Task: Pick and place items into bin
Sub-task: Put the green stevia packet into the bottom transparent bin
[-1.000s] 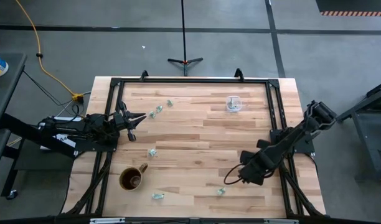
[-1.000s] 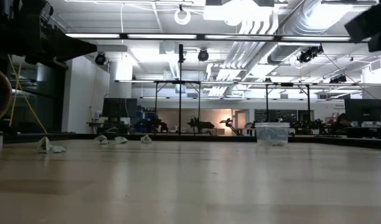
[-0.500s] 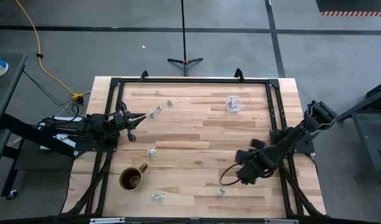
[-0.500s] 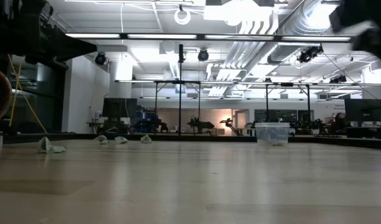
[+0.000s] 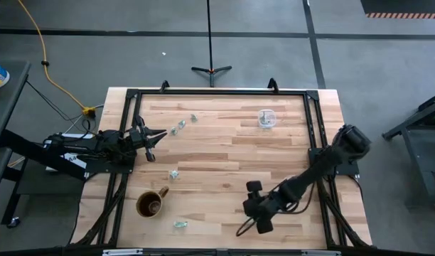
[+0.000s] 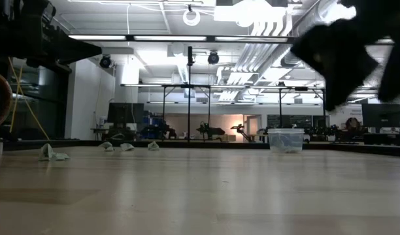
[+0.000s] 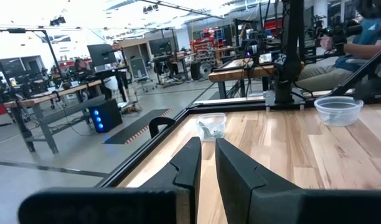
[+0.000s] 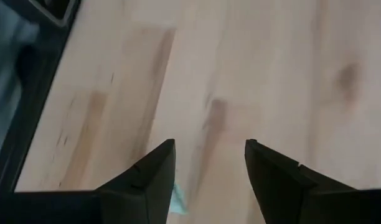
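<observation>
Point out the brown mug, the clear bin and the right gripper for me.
brown mug (image 5: 149, 205): high view, inside of the cup.
clear bin (image 5: 266, 118): high view, its rim.
right gripper (image 8: 209, 168): right wrist view, gap between its open fingertips.

Bright even overhead light; ceiling lamps (image 6: 187, 38) glare in low view; right arm (image 6: 347, 46) motion-blurred; surface (image 8: 253, 74) soft, smeared in right wrist view.

left tool (image 5: 163, 133): nearly closed, at left edge | right tool (image 5: 254, 217): parted, low near front

Pale green-silver items (image 5: 175, 174), brown mug (image 5: 151, 205), clear bin (image 5: 266, 118) (striped wood tbl (image 5: 217, 153)).
</observation>
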You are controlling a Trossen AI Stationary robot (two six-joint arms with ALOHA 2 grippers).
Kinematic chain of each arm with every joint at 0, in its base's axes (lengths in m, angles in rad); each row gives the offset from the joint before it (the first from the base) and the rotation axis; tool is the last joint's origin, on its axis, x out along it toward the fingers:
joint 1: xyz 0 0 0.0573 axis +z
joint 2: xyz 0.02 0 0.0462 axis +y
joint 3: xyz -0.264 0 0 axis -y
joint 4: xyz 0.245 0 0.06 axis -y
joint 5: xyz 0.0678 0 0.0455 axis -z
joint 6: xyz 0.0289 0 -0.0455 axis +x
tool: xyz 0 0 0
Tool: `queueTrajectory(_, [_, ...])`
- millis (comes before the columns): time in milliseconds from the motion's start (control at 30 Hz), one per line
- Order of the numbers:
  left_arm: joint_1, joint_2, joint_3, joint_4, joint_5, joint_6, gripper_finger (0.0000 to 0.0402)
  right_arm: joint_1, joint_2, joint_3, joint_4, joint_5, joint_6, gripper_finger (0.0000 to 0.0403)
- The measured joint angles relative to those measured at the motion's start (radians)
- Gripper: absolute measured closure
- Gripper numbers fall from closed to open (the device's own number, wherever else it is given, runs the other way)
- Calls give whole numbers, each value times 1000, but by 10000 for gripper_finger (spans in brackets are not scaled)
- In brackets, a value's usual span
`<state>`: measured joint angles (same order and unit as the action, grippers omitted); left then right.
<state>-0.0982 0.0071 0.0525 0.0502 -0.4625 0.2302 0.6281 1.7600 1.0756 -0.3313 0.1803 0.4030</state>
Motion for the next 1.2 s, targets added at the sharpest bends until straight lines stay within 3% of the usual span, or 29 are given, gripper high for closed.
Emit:
queueTrajectory(267, [0, 0, 0, 1, -1, 1, 316, 0, 108, 0, 32, -164, 68, 225])
queueTrajectory(600, [0, 0, 0, 2, -5, 1, 316, -20, 47, 18, -35, -84, 84, 259])
queueTrajectory(800, [0, 0, 0, 2, -4, 1, 316, -26, 9, 32, -104, -213, 291, 272])
queueTrajectory(967, [0, 0, 0, 1, -4, 0, 316, -25, 18, 31, -194, -220, 427, 265])
queueTrajectory(1200, [0, 0, 0, -7, -4, 0, 316, -23, 27, 24, -174, -200, 446, 225])
